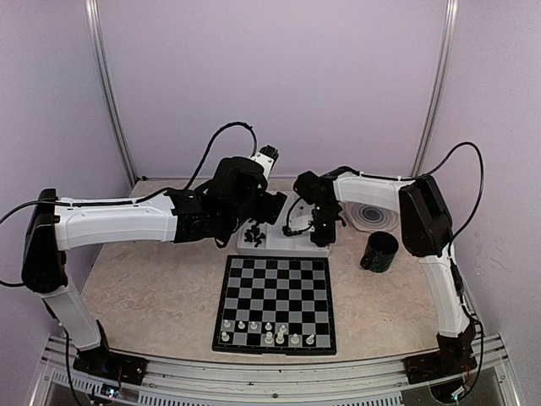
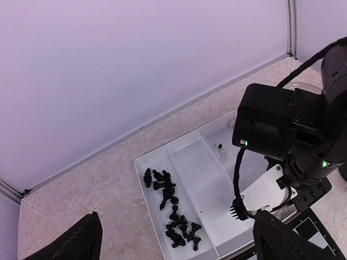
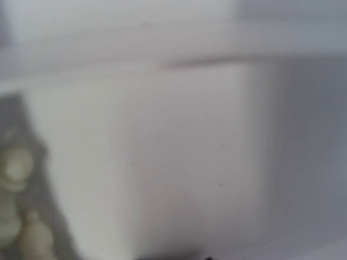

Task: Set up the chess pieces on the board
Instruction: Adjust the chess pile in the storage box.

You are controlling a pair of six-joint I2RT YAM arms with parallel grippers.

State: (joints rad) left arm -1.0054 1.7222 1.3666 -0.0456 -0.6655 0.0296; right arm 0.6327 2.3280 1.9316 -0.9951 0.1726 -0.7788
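right tool point(image 1: 322, 239) down in white tray point(image 2: 200, 173), black cup point(image 1: 379, 251) beside

— How did the left arm point(image 1: 118, 222) sit?

— Stretched out from its base, bent at the elbow, forearm roughly level and reaching toward the middle. The left gripper point(image 2: 177, 230) was spread wide, its fingers point(image 2: 81, 241) far apart.

— And the right arm point(image 1: 427, 222)?

— Raised from its base, folded at the elbow, forearm reaching leftward, wrist pitched down. The right gripper point(image 1: 323, 230) pointed downward; whether its jaws were apart couldn't be made out.
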